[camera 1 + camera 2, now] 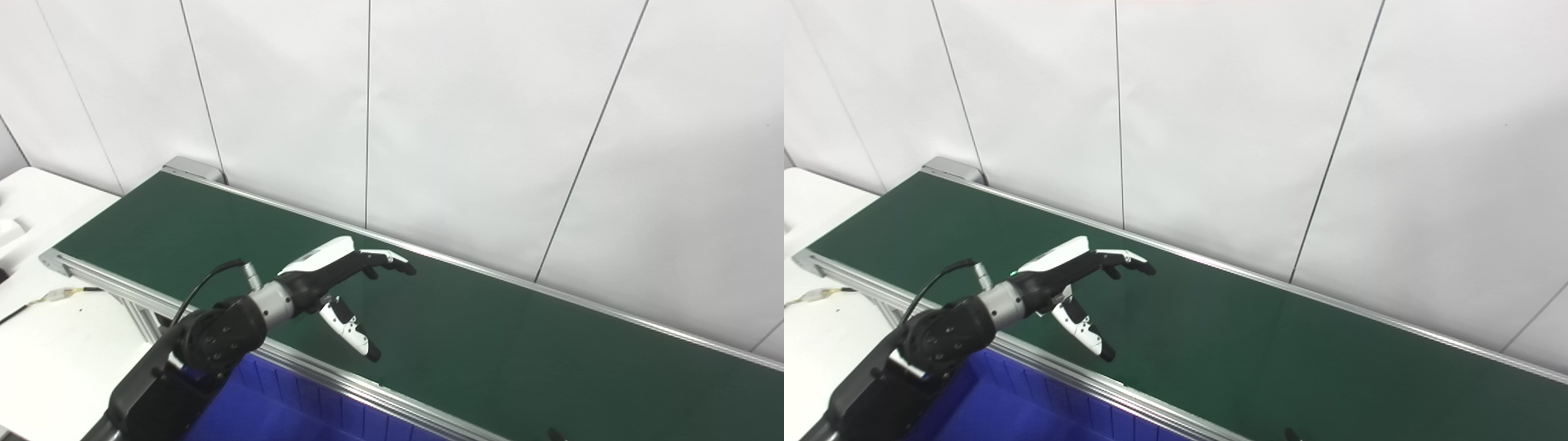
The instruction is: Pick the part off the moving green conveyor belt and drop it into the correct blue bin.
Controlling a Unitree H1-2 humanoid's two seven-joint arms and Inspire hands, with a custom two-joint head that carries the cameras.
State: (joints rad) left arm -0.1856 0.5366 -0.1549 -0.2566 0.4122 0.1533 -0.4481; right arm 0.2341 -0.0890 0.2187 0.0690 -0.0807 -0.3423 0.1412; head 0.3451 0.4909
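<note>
White wall panels back the green conveyor belt (490, 331), which runs bare across my view; I see no part anywhere on it. My left hand (334, 275) hangs over the belt's near side, fingers (392, 260) spread from the thumb, holding nothing. Just below the belt's near rail sits the blue bin (294, 410). A white bench (55, 343) lies past the belt's left end.

The blue bin (1029, 404) is cut off by the bottom edge.

Bare belt (490, 343) beyond left hand (343, 278)
</note>
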